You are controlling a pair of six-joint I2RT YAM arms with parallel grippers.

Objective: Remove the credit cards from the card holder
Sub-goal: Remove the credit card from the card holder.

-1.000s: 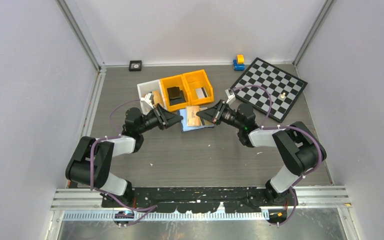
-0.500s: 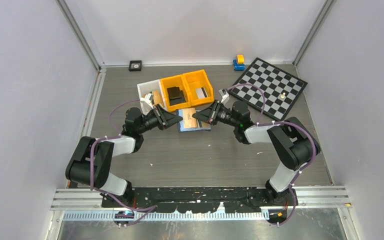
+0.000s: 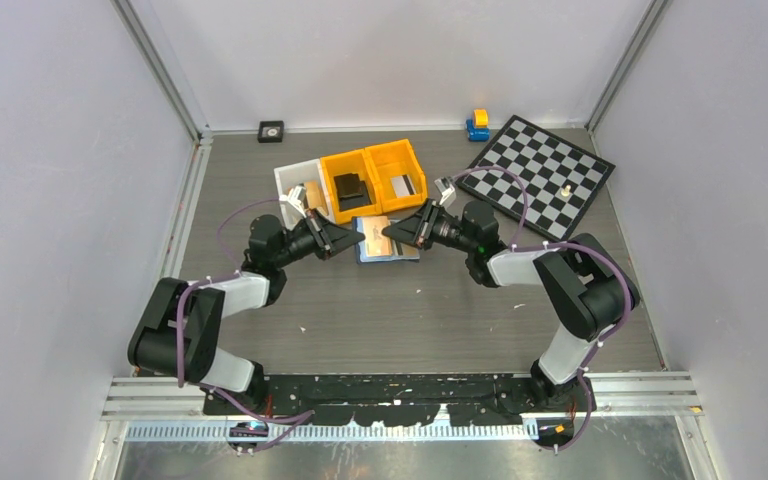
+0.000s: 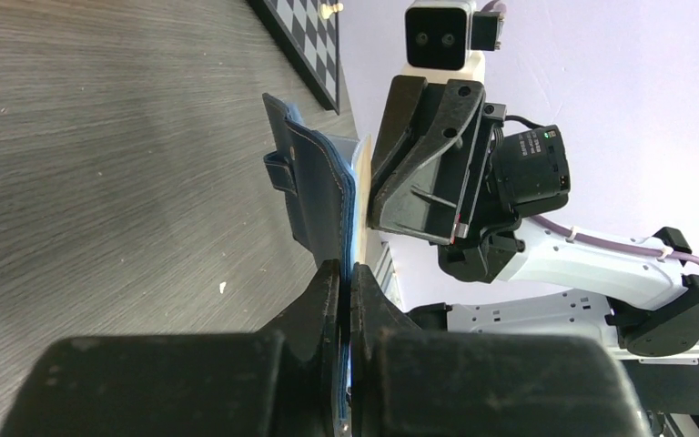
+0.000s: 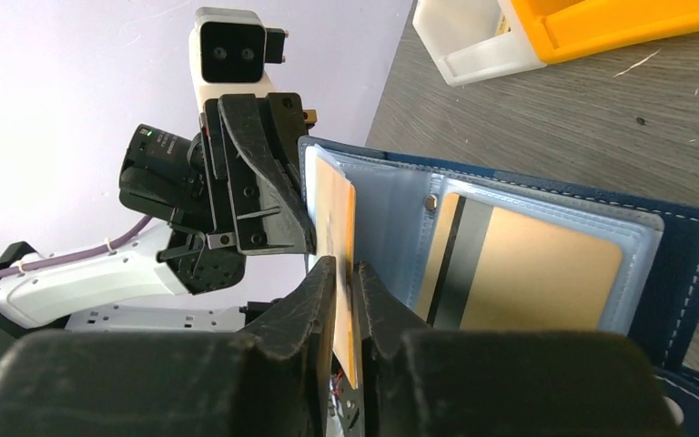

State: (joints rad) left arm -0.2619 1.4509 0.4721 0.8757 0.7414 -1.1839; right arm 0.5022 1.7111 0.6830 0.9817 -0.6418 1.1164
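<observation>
Left end effector (image 4: 346,293): clamped on holder (image 4: 314,177), lower centre. Right end effector (image 5: 346,273): straddles tan card (image 5: 335,205), grip unclear. Advice: pull straight along pocket.

– What are the two arms doing?
– Both bend in and meet in the middle. The left gripper (image 3: 346,243) is squeezed tight on the card holder (image 4: 323,182).
– And the right gripper (image 3: 391,232)?
– Its fingers are a little apart, one on each side of a tan card (image 5: 341,214).
</observation>
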